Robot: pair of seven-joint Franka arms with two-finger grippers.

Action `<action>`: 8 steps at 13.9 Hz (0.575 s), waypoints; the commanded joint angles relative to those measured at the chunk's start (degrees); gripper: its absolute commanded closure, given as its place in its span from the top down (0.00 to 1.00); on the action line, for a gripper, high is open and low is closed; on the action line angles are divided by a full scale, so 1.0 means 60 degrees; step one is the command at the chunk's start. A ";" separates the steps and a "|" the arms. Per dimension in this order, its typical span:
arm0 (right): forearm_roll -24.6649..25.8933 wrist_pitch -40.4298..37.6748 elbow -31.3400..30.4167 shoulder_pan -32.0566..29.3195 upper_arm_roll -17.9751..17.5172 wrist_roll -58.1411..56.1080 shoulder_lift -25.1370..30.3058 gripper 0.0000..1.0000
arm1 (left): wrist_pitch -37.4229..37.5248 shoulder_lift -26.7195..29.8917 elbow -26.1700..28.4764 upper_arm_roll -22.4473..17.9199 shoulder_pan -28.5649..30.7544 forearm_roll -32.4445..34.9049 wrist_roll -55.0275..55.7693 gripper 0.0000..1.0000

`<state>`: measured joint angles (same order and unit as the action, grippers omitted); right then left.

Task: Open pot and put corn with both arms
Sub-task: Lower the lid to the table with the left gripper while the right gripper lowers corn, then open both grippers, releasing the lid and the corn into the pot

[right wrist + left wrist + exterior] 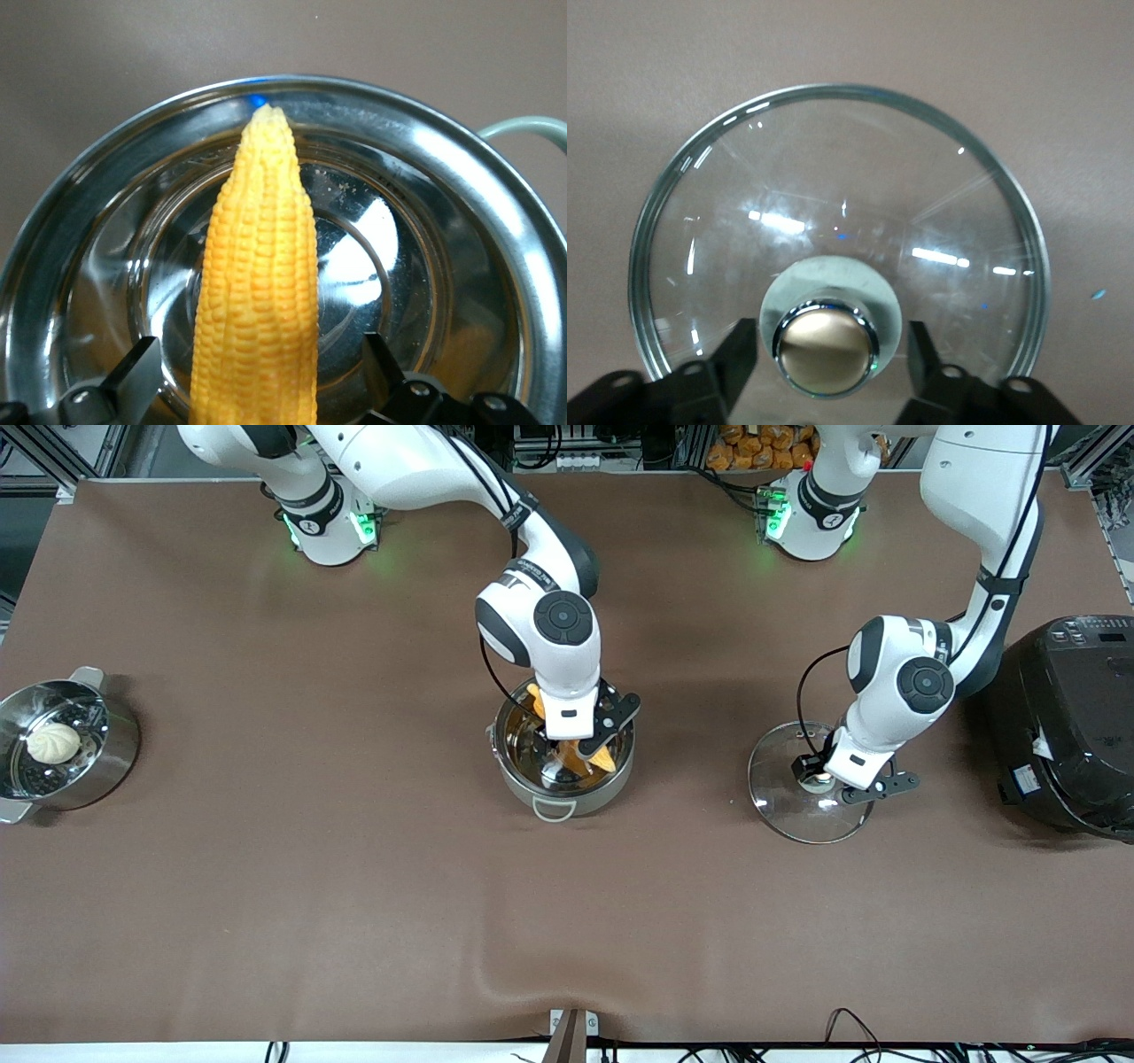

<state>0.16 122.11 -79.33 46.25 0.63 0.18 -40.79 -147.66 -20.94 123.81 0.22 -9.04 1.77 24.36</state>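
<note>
The shiny steel pot [620, 778] stands uncovered mid-table, and the yellow corn [595, 757] lies slanted inside it. My right gripper [576, 746] reaches down into the pot. In the right wrist view the right gripper [261, 352] is open, its fingers [142, 367] standing apart from the corn [261, 266] on both sides, over the pot's bottom [461, 204]. The glass lid [788, 815] lies flat on the cloth toward the left arm's end. My left gripper [819, 779] is open around its tan knob [826, 347], with a gap at each of the fingers [735, 354]; the lid's glass [833, 195] spreads out past them.
A steel steamer pot with a white bun [62, 744] sits at the right arm's end of the table. A big black rice cooker [1072, 722] stands close beside the left arm. The brown cloth has a fold [532, 974] near the front edge.
</note>
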 commanded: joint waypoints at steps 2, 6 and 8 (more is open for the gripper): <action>0.0017 -0.0514 -0.0037 -0.0076 0.0012 0.0072 0.0323 1.00 | 0.0350 0.0954 -0.0416 0.0183 0.0086 -0.0003 0.1081 1.00; -0.0231 -0.0957 0.0008 -0.0090 -0.0002 0.0277 0.0733 1.00 | 0.3728 0.1319 -0.3080 0.0095 0.0160 0.0580 0.1009 1.00; -0.0539 -0.0972 -0.0007 -0.0222 0.0012 0.0263 0.0938 1.00 | 0.4816 0.1861 -0.3757 0.0095 0.0174 0.0992 0.0820 1.00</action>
<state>-1.32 117.30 -78.53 45.97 1.00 1.10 -37.54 -125.10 -12.49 105.17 0.41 -8.42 4.94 29.54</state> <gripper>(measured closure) 0.000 0.000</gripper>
